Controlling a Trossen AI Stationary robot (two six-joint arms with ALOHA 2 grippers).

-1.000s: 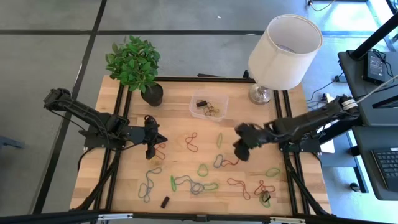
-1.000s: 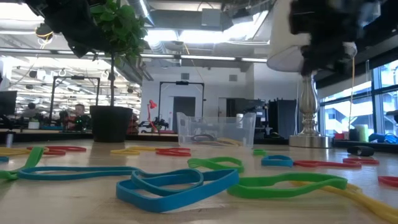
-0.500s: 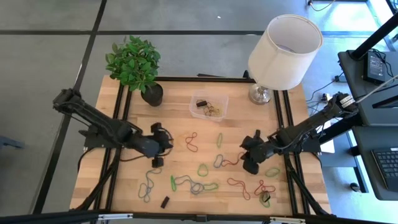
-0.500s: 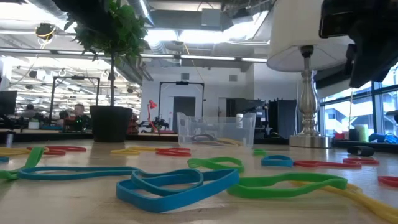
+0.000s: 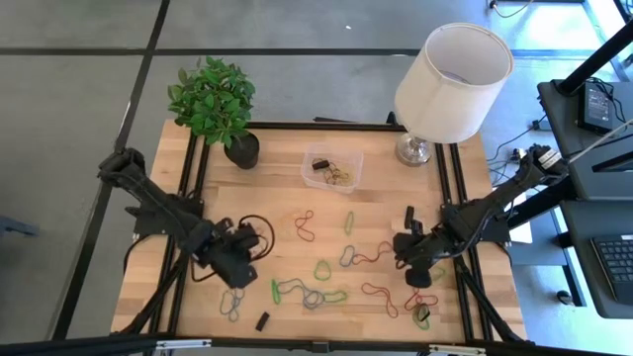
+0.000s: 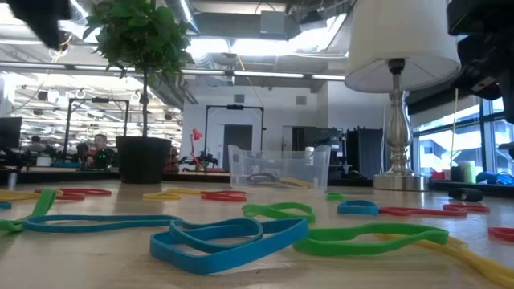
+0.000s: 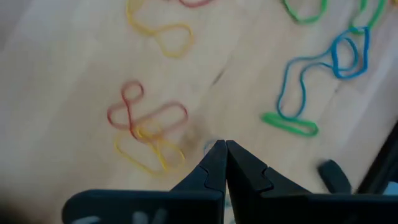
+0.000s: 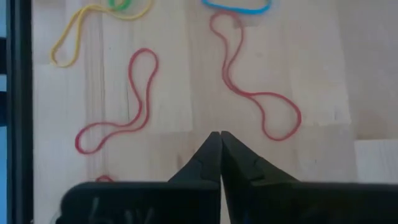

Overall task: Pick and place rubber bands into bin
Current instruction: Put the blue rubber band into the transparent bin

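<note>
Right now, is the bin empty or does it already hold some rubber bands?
Not empty. From above, the clear bin holds a few rubber bands and a small dark piece; many more still lie on the table.

Desk [image 5: 183, 158] layout, from the high view. Plant pot [image 5: 242, 149] at the far left corner; lamp [image 5: 450, 84] at the far right corner. Bin [image 5: 331, 167] sits between them, near the far edge, with a few rubber bands lying inside it. Loose rubber bands [image 5: 315, 269] lie scattered over the middle and near half of the desk, spreading from left of centre to the right side. A small block [image 5: 262, 320] lies at the near edge, left of centre. Left gripper [image 5: 240, 259] is over the left-centre of the desk, just beside a band. Right gripper [image 5: 417, 259] is over the right-centre, among the bands there.
</note>
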